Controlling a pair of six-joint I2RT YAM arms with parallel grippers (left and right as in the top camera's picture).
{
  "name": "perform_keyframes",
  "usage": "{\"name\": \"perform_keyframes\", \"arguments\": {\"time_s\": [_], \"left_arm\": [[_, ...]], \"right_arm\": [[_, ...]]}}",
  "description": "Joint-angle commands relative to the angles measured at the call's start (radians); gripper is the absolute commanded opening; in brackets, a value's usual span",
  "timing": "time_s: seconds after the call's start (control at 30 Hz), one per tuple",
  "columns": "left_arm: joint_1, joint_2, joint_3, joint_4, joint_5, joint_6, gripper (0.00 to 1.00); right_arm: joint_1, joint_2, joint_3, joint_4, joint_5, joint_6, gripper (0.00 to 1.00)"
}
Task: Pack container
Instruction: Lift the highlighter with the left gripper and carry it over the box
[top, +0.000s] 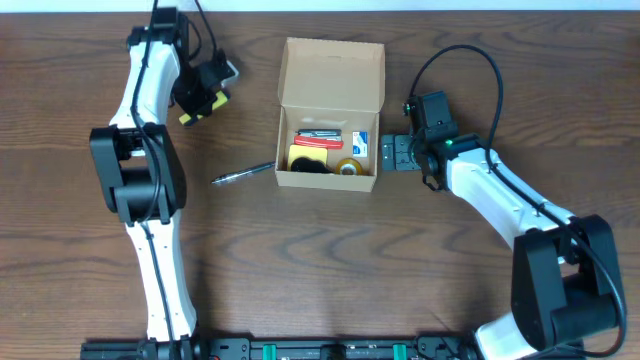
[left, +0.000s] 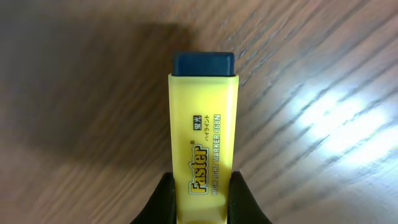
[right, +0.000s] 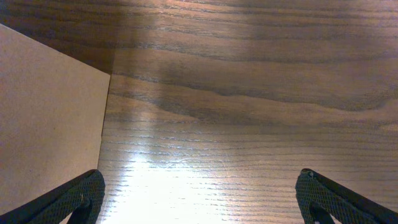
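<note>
Pinching a yellow Faster highlighter (left: 203, 130), your left gripper (left: 202, 190) — brand legible only wrist-side, right gripper (right: 199, 202) spread wide beside cardboard box (right: 50, 118).

Bright overhead light is glaring off the wood.
Glare is whitening the table (right: 186, 193) at lower centre in the right wrist view; the marker (left: 203, 143) is throwing a soft, blurred shadow toward upper left.
</note>
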Motion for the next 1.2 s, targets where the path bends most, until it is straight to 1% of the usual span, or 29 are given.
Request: {"name": "perform_keyframes", "arguments": {"time_s": [0.0,0.17,0.33,0.43,0.53,0.67,0.83,0.97,1.17], "left_arm": [[-0.046,-0.092,0.085,-0.047,-0.007,-0.006,0.06],[-0.15,-0.216,0.122,-0.142,-0.007,0.095,0.06],[-0.305,-0.299,0.122,-0.251,-0.008,0.204,0.06],[-0.39,-0.311,0.122,-0.296,-0.006,0.238,0.06],[-0.443,-0.304,0.116,-0.313,0.042,0.238,0.06],[-0.471,-0.271,0.105,-0.309,0.115,0.242,0.06],[-0.481,-0.22,0.065,-0.253,0.117,0.241,0.06],[-0.484,-0.17,0.065,-0.235,0.117,0.241,0.06],[-0.484,-0.11,0.064,-0.164,0.117,0.241,0.06]], "right_arm": [[-0.009,0.008,-0.002,-0.003,0.0,0.011,0.99],[-0.009,0.008,-0.002,-0.003,0.0,0.011,0.99],[-0.009,0.008,-0.002,-0.003,0.0,0.011,0.99],[-0.009,0.008,-0.002,-0.003,0.0,0.011,0.99],[-0.009,0.008,-0.002,-0.003,0.0,0.011,0.99],[-0.009,0.008,-0.002,-0.003,0.0,0.011,0.99],[-0.009,0.008,-0.002,-0.003,0.0,0.011,0.99],[-0.009,0.008,-0.002,-0.003,0.0,0.011,0.99],[-0.009,0.008,-0.002,-0.003,0.0,0.011,0.99]]}}
